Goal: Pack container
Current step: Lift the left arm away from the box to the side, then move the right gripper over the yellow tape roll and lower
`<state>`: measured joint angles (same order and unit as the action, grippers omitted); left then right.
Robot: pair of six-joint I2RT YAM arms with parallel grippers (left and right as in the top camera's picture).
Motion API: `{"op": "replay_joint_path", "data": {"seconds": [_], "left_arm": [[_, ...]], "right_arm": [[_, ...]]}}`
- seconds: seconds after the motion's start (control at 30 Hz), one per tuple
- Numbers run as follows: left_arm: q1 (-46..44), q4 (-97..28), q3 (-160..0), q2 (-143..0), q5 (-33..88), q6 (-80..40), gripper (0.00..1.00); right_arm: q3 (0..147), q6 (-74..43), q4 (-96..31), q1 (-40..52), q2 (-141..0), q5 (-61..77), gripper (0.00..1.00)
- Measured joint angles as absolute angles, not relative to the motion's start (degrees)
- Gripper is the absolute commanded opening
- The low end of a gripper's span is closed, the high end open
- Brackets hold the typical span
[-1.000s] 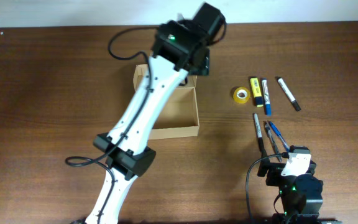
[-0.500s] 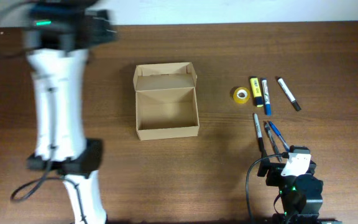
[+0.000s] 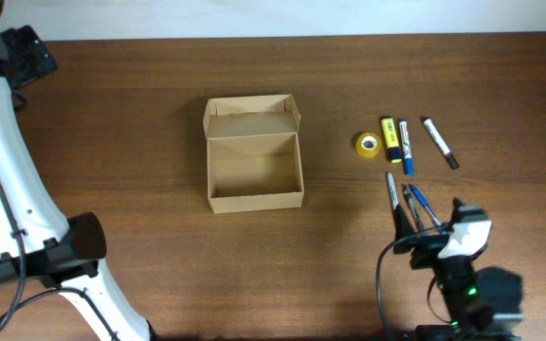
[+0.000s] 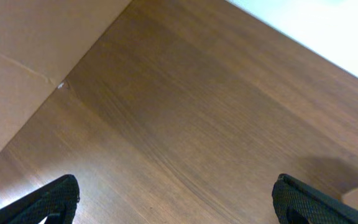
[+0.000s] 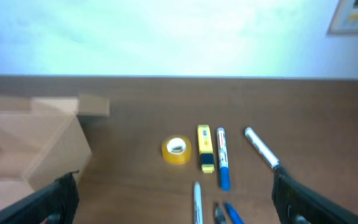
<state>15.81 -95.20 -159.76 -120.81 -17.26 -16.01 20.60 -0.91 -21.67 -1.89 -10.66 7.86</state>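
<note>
tan cardboard box (image 3: 254,156) mid-table, flap up, nothing inside | left gripper (image 4: 176,200) gaping wide, holding zilch | right gripper (image 5: 176,202) wide apart too, empty | risk: thin grey and blue pens (image 3: 410,204) bunched tight beside it, easy to snag two or scatter them

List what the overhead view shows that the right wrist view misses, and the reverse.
Only overhead: the tan cardboard box's whole empty inside and the white left arm at the table's far left. Only right wrist: a framed panel on the pale wall beyond the table. Both: the box, yellow tape roll, yellow highlighter, blue marker and black-and-white marker.
</note>
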Motion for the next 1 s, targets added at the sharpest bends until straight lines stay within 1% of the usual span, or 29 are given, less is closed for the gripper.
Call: {"op": "replay_joint_path", "data": {"seconds": [0.13,0.27,0.33,0.43,0.53,0.63,0.73,0.9,1.0], "left_arm": [[16.7,-93.0,-154.5,-120.9,-17.2,-16.0,1.00],[16.6,-90.5,-148.6,-121.3,-16.9,-16.0,1.00],[16.6,-89.4,-145.7,-121.5,-16.7,-16.0,1.00],[16.6,-88.6,-142.8,-121.6,-16.7,-16.0,1.00],[16.6,-88.2,-140.9,-121.6,-16.6,-16.0,1.00],[16.6,-88.2,-140.2,-121.6,-16.6,-16.0,1.00],[16.6,-88.2,-140.1,-121.6,-16.5,-16.0,1.00],[16.6,-88.2,-140.1,-121.6,-16.5,-16.0,1.00],[16.6,-88.2,-140.1,-121.6,-16.5,-16.0,1.00]], "right_arm": [[35.7,-0.9,-27.5,-1.9,-25.9,8.6,0.99],[54.8,-1.0,-38.7,-2.0,-46.7,9.7,0.99],[67.1,-1.1,-45.5,-2.0,-58.8,11.6,0.99],[82.5,-1.1,-51.1,-2.0,-73.2,17.1,0.99],[93.4,-1.2,-53.9,-2.0,-83.9,26.8,0.99],[99.4,-1.6,-52.9,-2.0,-91.7,33.8,0.99],[102.5,-4.9,-54.1,-1.7,-98.0,34.0,0.99],[102.9,-8.7,-57.8,0.9,-105.2,23.8,0.99],[102.9,-9.3,-58.6,4.3,-109.6,17.9,1.00]]}}
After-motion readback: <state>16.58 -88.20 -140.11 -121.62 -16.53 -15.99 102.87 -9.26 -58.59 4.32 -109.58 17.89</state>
